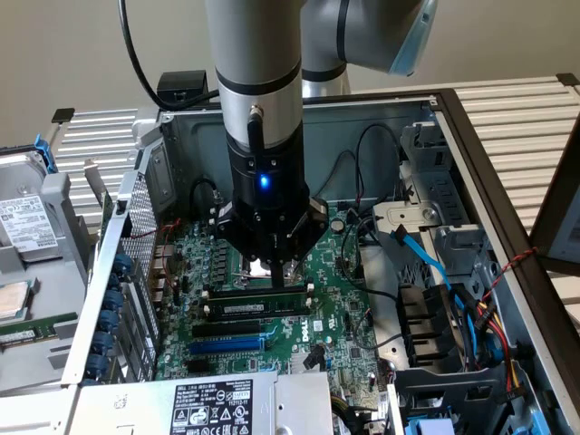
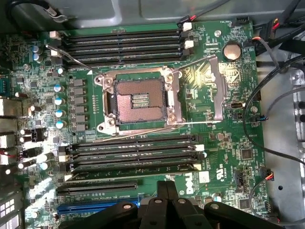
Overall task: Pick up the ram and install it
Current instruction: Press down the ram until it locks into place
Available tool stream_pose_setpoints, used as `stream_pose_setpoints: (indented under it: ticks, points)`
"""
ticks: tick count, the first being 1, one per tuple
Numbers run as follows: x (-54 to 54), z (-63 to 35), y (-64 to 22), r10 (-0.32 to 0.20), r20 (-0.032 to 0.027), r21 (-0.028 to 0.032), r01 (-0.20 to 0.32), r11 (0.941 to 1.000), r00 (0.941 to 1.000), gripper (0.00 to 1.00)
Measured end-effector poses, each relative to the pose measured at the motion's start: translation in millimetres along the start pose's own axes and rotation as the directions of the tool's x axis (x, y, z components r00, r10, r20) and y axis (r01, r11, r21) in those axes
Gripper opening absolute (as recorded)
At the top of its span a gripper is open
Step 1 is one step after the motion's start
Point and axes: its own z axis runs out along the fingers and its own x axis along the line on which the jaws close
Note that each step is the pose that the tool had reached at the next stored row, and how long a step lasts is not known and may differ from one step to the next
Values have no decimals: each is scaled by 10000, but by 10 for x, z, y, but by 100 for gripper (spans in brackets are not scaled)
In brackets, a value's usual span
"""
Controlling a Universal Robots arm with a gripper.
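A long dark-green ram stick (image 1: 258, 308) with black chips and a small white label stands upright in a memory slot on the motherboard (image 1: 340, 326), inside the open computer case. The slots just behind it are empty. My gripper (image 1: 275, 265) hangs directly above these slots, its fingers pointing down and drawn together with nothing between them. In the wrist view the fingertips (image 2: 165, 193) meet just short of the bank of memory slots (image 2: 136, 156), which lies beside the open CPU socket (image 2: 140, 99).
A blue expansion slot (image 1: 227, 344) runs in front of the ram. Black and blue cables (image 1: 426, 263) and drive bays fill the exterior view's right. The case wall (image 1: 109, 272) stands at the left, and beyond it another green stick (image 1: 36, 331) lies outside.
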Motion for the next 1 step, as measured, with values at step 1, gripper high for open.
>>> stream_pose_setpoints:
  ticks: [1]
  points:
    - [0,0,0,0,0,0,0,10000,10000,10]
